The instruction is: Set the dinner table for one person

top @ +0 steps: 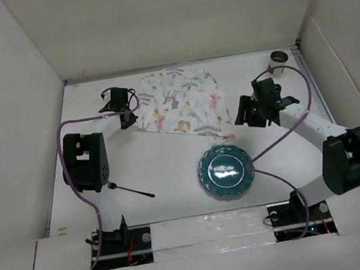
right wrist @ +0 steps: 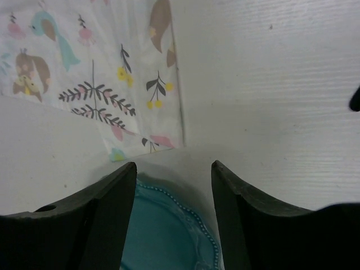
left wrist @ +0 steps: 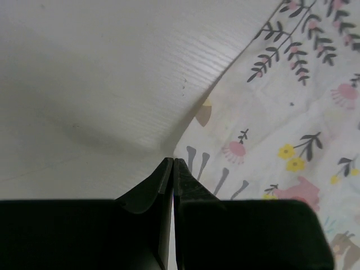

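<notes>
The dinner table [top: 164, 161] is the large white tabletop. A printed cloth placemat [top: 178, 104] lies askew at the back middle. My left gripper [top: 130, 121] is shut on the placemat's left edge; in the left wrist view the closed tips [left wrist: 173, 160] pinch the cloth [left wrist: 281, 112], which is slightly raised off the table [left wrist: 84, 84]. A teal plate [top: 225, 171] sits in front of the placemat. My right gripper [top: 239, 113] is open and empty; in the right wrist view [right wrist: 174, 166] it hangs over the plate's far rim [right wrist: 163, 230], near the placemat's corner [right wrist: 84, 73].
A black-handled fork [top: 130, 190] lies on the table by the left arm. A small cup [top: 279, 57] stands in the back right corner. White walls enclose the table on three sides.
</notes>
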Controlling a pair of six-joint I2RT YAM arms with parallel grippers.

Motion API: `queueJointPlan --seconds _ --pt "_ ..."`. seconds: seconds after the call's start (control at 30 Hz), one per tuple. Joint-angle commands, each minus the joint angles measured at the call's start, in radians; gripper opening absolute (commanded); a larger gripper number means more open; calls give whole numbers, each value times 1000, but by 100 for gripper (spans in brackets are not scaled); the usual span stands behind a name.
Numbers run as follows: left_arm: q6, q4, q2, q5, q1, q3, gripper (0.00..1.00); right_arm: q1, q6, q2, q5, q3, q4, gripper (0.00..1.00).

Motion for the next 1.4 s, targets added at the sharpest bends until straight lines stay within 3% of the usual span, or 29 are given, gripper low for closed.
queueJointPlan --seconds 0.0,0.27,0.43,0.63,0.7,0.73,0.77,0.8,0.93,0.97,1.03,1.2,1.27,1.37 --pt "44 -1 -169 -16 1 62 0 -3 13 74 -80 14 66 62" --pt "50 -14 -298 7 1 39 0 17 61 375 -164 153 192 62" --pt "53 -13 -329 36 1 24 0 17 119 465 -290 190 301 61" --pt "56 -14 -340 48 1 33 0 58 139 593 -388 285 309 59" --pt "54 -17 -343 53 1 39 0 58 161 610 -407 304 321 45" --pt "54 -17 -343 60 1 47 0 58 167 620 -402 311 326 32" --pt "53 -19 -344 67 1 52 0 58 183 617 -366 322 330 9" --pt "51 -16 -346 77 1 59 0 58 191 605 -349 325 340 1" --pt "19 -17 -344 178 1 171 0 32 194 452 -240 382 332 0" --pt "-11 -5 -343 255 1 243 0 23 147 376 -136 491 236 0" --pt "-21 -1 -343 274 1 266 0 11 87 363 -73 552 179 0" --pt "-55 27 -357 329 1 313 0 32 -92 378 46 971 -188 0" --pt "-39 29 -375 300 1 264 0 79 -117 384 70 971 -242 4" --pt "-24 27 -412 307 39 137 0 138 -119 340 84 846 -204 25"
